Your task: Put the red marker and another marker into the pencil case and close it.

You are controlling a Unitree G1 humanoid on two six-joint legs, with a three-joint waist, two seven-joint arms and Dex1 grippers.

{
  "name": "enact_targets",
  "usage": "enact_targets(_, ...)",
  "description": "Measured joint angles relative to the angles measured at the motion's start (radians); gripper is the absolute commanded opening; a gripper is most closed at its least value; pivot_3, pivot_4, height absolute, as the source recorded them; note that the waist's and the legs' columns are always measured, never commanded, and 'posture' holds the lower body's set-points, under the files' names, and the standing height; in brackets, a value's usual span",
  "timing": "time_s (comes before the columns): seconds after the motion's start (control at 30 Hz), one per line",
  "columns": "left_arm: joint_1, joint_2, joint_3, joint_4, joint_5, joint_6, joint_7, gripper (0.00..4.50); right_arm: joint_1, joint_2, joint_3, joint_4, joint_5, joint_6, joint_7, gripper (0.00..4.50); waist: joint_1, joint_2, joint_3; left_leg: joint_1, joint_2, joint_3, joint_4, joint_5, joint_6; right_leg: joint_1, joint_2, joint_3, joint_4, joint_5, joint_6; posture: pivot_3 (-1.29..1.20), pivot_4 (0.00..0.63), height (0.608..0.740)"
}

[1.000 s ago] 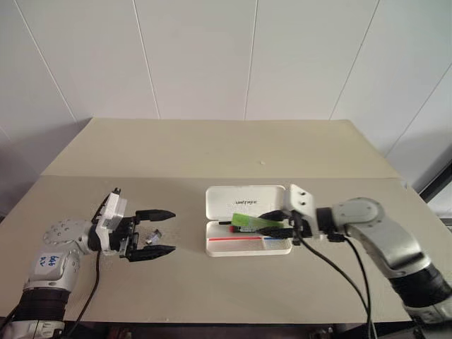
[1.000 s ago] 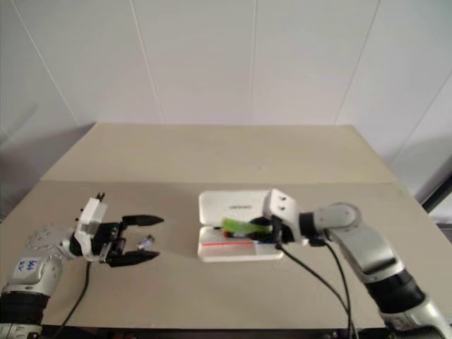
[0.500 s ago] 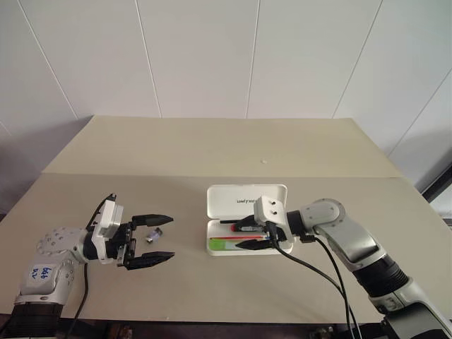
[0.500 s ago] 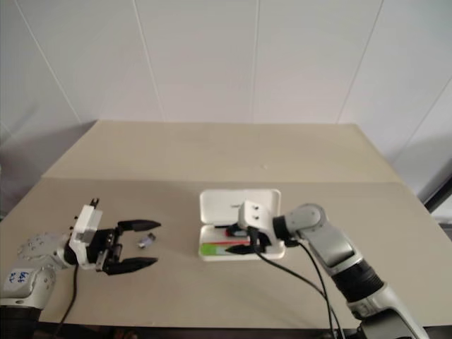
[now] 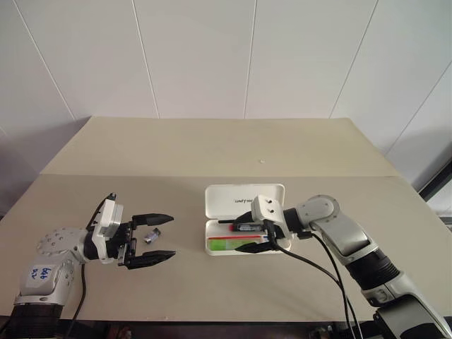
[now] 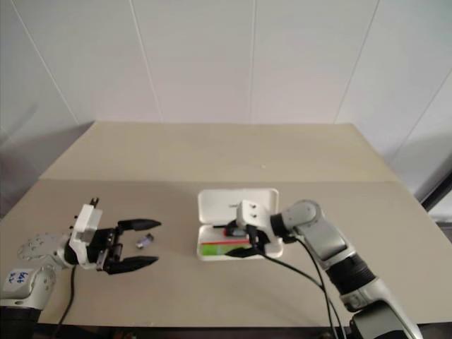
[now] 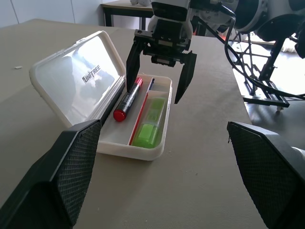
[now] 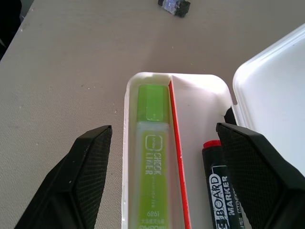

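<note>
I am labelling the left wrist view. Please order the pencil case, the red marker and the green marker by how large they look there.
1. pencil case, clearly largest.
2. red marker, the longer marker.
3. green marker, shorter though thicker and slightly nearer the camera.

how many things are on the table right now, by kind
markers: 2, the red marker and the lime-green marker, both lying in the case
pencil cases: 1, the white pencil case, lid open
small dark objects: 1, a small dark clip-like object on the table near the left hand
total: 4
</note>
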Motion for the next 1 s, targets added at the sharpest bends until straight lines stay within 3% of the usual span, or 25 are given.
enact_targets(0.3, -0.008, -0.002, 0.007, 0.002, 0.06, -0.034, 0.14, 4.5, 0.137, -0.031, -0.191, -0.244, 0.205, 0.082, -0.002, 4.46, 0.006, 0.0, 0.0, 0.0, 0.0, -0.001, 0.0, 0.0, 0.0, 0.001, 0.0, 0.0, 0.0, 0.0, 0.0, 0.0, 0.15, 0.74)
enact_targets(0.47, 0.004, 0.003, 0.018, 0.001, 0.137, -0.009, 0.302, 4.5, 0.276, -0.121, -0.326, -0.333, 0.299, 0.09, 0.002, 4.46, 0.007, 0.0, 0.0, 0.0, 0.0, -0.001, 0.0, 0.0, 0.0, 0.002, 0.0, 0.0, -0.001, 0.0, 0.0, 0.0, 0.15, 0.74)
enact_targets(0.67, 0.024, 0.004, 0.002, 0.004, 0.227, 0.08, 0.461, 4.5, 0.382, -0.192, -0.423, -0.322, 0.307, 0.078, -0.022, 4.46, 0.002, 0.0, 0.0, 0.002, 0.0, 0.0, 0.001, 0.0, 0.0, 0.002, 0.0, 0.0, 0.0, 0.0, 0.0, 0.0, 0.15, 0.74)
enact_targets(1.0, 0.002, 0.009, -0.092, 0.083, 0.3, 0.18, 0.488, 4.5, 0.428, -0.204, -0.438, -0.32, 0.287, 0.058, -0.099, 4.46, 0.006, 0.0, 0.0, 0.001, -0.001, 0.0, 0.001, 0.0, 0.0, 0.003, 0.0, 0.0, 0.0, 0.0, 0.0, 0.0, 0.15, 0.74)
